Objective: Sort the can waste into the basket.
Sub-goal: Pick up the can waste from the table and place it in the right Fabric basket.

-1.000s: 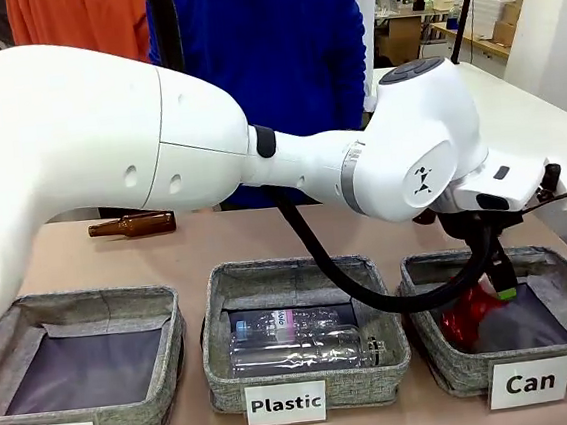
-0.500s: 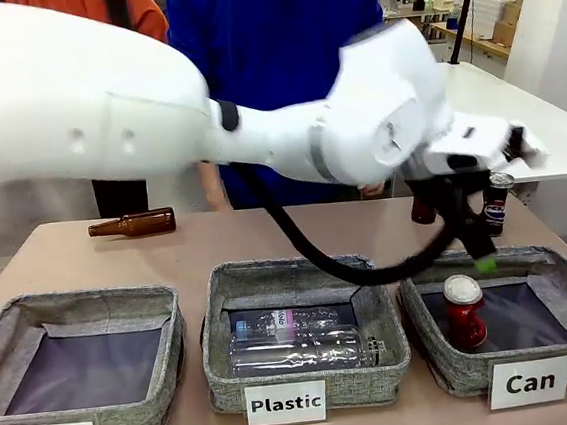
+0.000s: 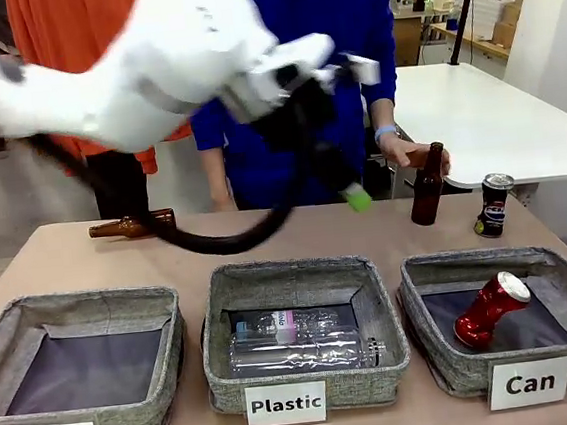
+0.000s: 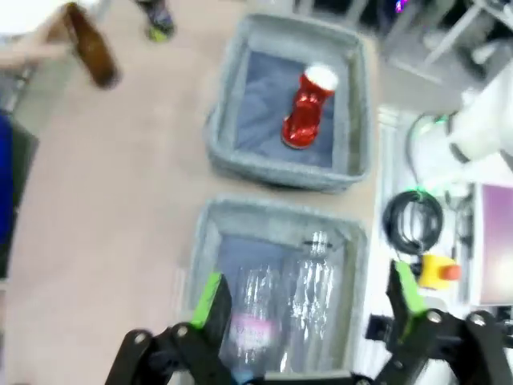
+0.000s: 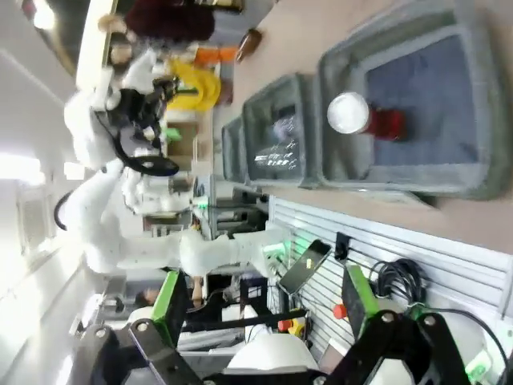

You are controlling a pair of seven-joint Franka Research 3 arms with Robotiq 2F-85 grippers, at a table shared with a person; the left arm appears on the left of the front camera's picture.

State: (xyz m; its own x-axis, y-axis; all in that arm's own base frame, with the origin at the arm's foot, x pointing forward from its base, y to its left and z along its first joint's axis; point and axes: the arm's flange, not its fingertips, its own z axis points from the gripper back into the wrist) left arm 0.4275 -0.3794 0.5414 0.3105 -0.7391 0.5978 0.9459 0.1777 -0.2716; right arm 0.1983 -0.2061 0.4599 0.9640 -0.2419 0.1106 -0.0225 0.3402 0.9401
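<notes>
- Right now your left gripper (image 4: 307, 281) hangs above the table, jaws spread wide, with nothing between its green pads (image 4: 210, 301).
- Directly beneath it sits the "Plastic" basket (image 3: 229, 378), with clear plastic bottles (image 4: 276, 301) lying inside.
- Just past its fingertips in the wrist view comes the "Can" basket (image 4: 280, 170), apart from the gripper.
- You can see the red can (image 4: 309, 108) lying tilted on that basket's dark lining, its silver top pointing away from the gripper.
- Beyond that basket the black can (image 3: 492, 205) stands upright on the bare tabletop, well apart from your left gripper.
- Just beside it, a person's hand (image 3: 405, 151) holds a brown bottle (image 3: 427, 187) upright on the table.
- Your right gripper (image 5: 263, 298) is likewise spread wide and carries nothing; the red can lies well ahead of its fingers.
- Farthest from your left gripper, at the table's other end, a second brown bottle (image 3: 132, 225) lies on its side behind the "Bottle" basket (image 3: 32, 317).
</notes>
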